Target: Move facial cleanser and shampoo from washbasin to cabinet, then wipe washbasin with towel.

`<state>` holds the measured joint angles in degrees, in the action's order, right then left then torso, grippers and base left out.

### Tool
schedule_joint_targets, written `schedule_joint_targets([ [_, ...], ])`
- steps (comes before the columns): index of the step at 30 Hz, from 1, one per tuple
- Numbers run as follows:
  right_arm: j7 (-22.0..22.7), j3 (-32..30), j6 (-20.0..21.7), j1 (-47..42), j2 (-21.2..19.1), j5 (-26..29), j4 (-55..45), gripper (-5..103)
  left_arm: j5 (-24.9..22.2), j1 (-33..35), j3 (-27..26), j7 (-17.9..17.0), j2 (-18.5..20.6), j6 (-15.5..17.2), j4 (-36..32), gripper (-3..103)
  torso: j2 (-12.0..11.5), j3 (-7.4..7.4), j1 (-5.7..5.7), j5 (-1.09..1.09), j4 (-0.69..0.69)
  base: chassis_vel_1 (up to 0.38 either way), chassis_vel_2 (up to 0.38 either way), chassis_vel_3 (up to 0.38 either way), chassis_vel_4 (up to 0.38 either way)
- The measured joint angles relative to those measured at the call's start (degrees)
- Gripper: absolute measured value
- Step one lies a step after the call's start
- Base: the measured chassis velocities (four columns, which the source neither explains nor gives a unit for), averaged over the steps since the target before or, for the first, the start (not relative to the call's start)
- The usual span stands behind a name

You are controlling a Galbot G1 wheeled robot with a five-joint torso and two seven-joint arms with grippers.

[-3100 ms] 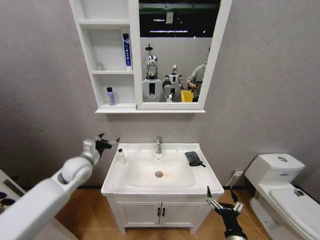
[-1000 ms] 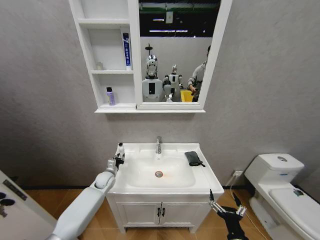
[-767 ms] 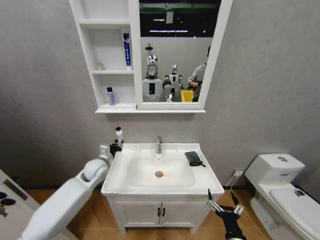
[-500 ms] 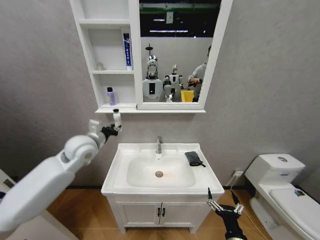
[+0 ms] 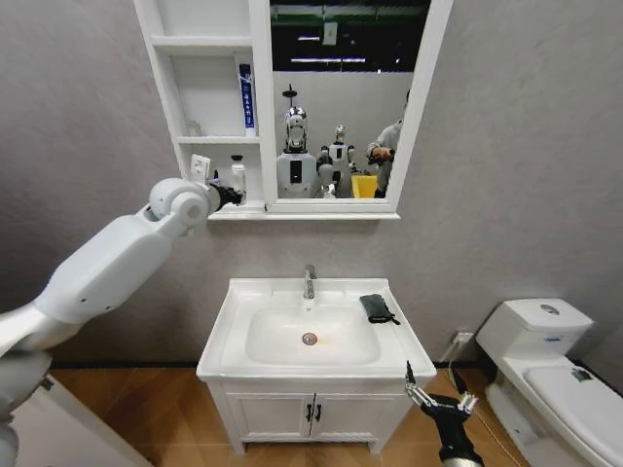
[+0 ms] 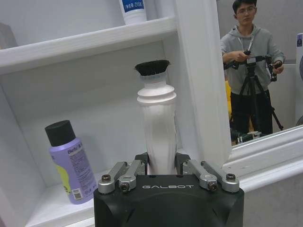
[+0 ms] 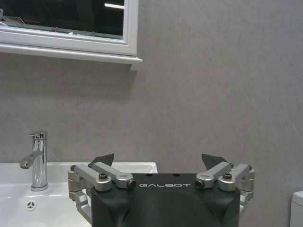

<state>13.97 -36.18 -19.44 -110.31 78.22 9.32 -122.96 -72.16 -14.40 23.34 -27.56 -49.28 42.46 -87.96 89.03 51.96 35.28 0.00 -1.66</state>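
My left gripper (image 5: 228,194) (image 6: 162,163) is shut on a white bottle with a black cap (image 5: 238,174) (image 6: 157,127), which I take for the facial cleanser. It holds the bottle upright at the lowest open shelf of the cabinet (image 5: 208,141); I cannot tell whether the bottle touches the shelf. A white tube with a blue label (image 5: 247,97) (image 6: 132,5), probably toothpaste, stands on the shelf above. The dark towel (image 5: 377,307) lies on the washbasin (image 5: 219,341) rim, right of the tap. Low in front of the basin's right corner, my right gripper (image 5: 434,385) (image 7: 158,160) is open and holds nothing.
A purple bottle with a black cap (image 6: 71,161) stands on the lowest shelf beside the held bottle. The chrome tap (image 5: 310,280) rises at the back of the bowl. A white toilet (image 5: 555,360) stands at the right. The vanity cupboard doors (image 5: 311,413) are closed.
My left arm took the white bottle from the basin's left rim and raised it to the cabinet's lowest shelf. The right gripper stayed low and open.
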Motion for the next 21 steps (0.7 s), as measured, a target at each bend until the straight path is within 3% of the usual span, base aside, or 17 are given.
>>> schedule_joint_targets([
  [9,0.0,0.2,-0.3,0.4,-0.1,0.3,1.1,100,1.7,-1.7,0.2,-0.1,-7.9,-0.2,11.8,29,0.0,0.0,0.0,0.01,-0.01,0.0,0.0,0.0,0.0],
  [19,-0.1,-0.3,-0.4,0.9,-0.7,1.2,2.3,100,5.9,-0.2,-1.2,1.4,-9.6,-0.6,16.1,27,0.0,-0.02,-0.02,0.01,-0.01,0.0,0.0,0.0,0.0],
  [21,-0.1,-0.3,-0.4,1.0,-0.7,1.3,2.3,100,6.0,0.0,-1.4,1.4,-9.7,-0.6,16.3,32,0.0,-0.02,-0.01,0.01,-0.01,0.0,0.0,0.0,0.0],
])
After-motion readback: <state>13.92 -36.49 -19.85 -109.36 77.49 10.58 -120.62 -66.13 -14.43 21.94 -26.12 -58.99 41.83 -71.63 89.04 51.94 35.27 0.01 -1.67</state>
